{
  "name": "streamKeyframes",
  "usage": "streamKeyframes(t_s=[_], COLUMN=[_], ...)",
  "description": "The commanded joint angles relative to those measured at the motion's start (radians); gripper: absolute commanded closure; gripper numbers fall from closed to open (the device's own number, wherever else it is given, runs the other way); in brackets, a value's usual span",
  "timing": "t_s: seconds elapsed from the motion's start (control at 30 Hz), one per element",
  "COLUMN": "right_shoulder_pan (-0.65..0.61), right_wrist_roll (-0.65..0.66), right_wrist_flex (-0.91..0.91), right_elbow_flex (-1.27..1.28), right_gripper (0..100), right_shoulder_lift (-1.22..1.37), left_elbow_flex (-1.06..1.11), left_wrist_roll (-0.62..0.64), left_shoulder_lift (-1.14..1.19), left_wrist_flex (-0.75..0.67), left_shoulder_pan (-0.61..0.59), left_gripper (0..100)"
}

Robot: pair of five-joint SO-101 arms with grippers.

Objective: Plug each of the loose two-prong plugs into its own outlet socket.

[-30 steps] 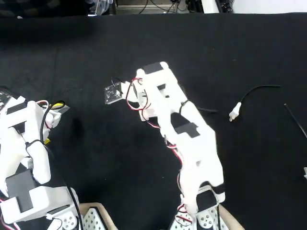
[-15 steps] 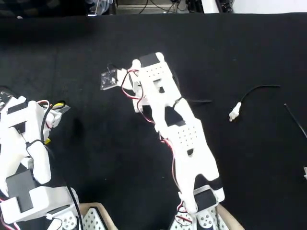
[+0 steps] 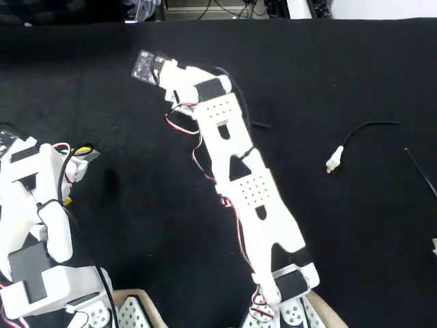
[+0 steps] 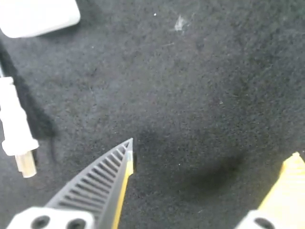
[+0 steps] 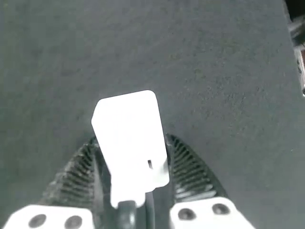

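Right tool (image 5: 132, 143), pinching a white socket block (image 5: 126, 121) along its length with the cord end down between the fingers, has swung from the middle of the surface (image 3: 355, 75) out toward the far left corner. Left tool (image 4: 212, 149) hangs spread at the left edge, just beside a white plug (image 4: 16, 138). A second plug (image 3: 334, 159) lies near the right edge, prongs toward the near edge, its black cord (image 3: 362, 127) trailing away.

We see a black cloth (image 4: 200, 71), matt and fuzzy (flecked with pale lint). The loose plug (image 4: 12, 114) looks like smooth white plastic, its prongs (image 4: 26, 166) dull metal. The socket block (image 5: 131, 129) is smooth, faintly glossy white plastic; the right gripper (image 5: 131, 143) has ribbed grey plastic fingers (image 5: 188, 167). The arm shells (image 3: 252, 191) are matt white plastic.
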Motion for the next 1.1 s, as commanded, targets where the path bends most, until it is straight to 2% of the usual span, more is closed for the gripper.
streamKeyframes(t_s=[0.0, 0.1, 0.3, 0.47, 0.7, 0.9, 1.07], right_shoulder_pan=[-0.023, -0.035, -0.044, -0.064, -0.126, -0.121, 0.026], right_wrist_roll=[-0.132, -0.176, -0.184, -0.184, -0.184, -0.186, -0.265], right_wrist_flex=[-0.077, -0.097, -0.112, -0.008, 0.269, 0.525, 0.520], right_elbow_flex=[-0.133, -0.151, -0.160, -0.165, -0.163, -0.156, -0.153], right_gripper=[96.4, 85.8, 65.3, 55.1, 53.8, 53.8, 53.8], right_shoulder_lift=[0.059, 0.113, 0.156, 0.070, -0.170, -0.392, -0.547], left_elbow_flex=[-0.005, -0.005, -0.005, -0.005, -0.005, -0.005, -0.005], left_wrist_roll=[-0.005, -0.005, -0.006, -0.006, -0.006, -0.006, -0.006], left_shoulder_lift=[-0.040, -0.040, -0.040, -0.040, -0.040, -0.040, -0.040], left_wrist_flex=[-0.014, -0.015, -0.012, -0.014, -0.015, -0.017, -0.017], left_shoulder_pan=[0.013, 0.013, 0.013, 0.013, 0.013, 0.013, 0.013], left_gripper=[55, 55, 55, 55, 55, 55, 55])
